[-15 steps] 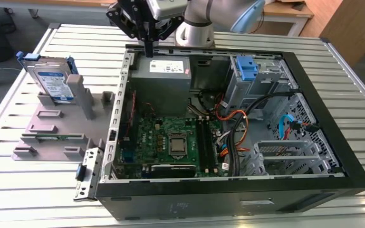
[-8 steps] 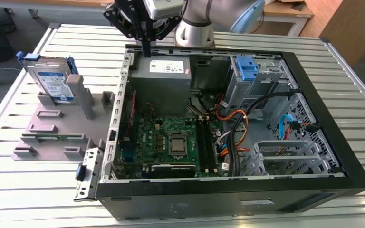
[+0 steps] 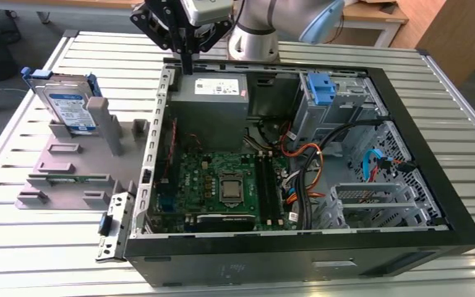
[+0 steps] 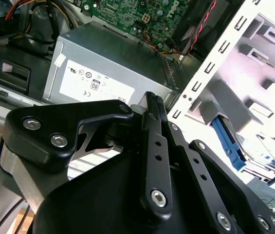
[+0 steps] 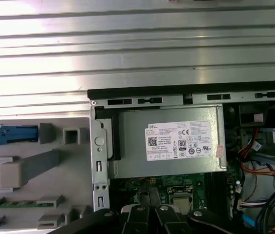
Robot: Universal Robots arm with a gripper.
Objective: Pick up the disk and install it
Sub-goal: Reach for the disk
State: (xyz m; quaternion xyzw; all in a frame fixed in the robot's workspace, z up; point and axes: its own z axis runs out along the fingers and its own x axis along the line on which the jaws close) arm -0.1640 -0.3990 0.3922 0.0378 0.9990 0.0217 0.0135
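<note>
The disk (image 3: 67, 106) stands upright in the grey plastic stand (image 3: 77, 164) at the exterior view's left, its blue carrier frame around the edges and its white-and-blue label showing. My gripper (image 3: 188, 69) hangs over the back wall of the open computer case (image 3: 303, 247), above the power-supply box (image 3: 213, 90) and well to the right of the disk. Its fingers are shut with nothing between them. In the second wrist view the gripper (image 4: 152, 99) points at the box, with the disk (image 4: 254, 152) beyond it. The first wrist view has the disk's blue edge (image 5: 1, 135) and the gripper (image 5: 149, 210).
Inside the case lie the green motherboard (image 3: 221, 185), bundled cables (image 3: 303, 179), a blue-latched drive bay (image 3: 324, 93) and a metal cage (image 3: 378, 204). The case and stand rest on a ribbed metal table (image 3: 23, 247). The arm's base (image 3: 254, 37) rises behind the case.
</note>
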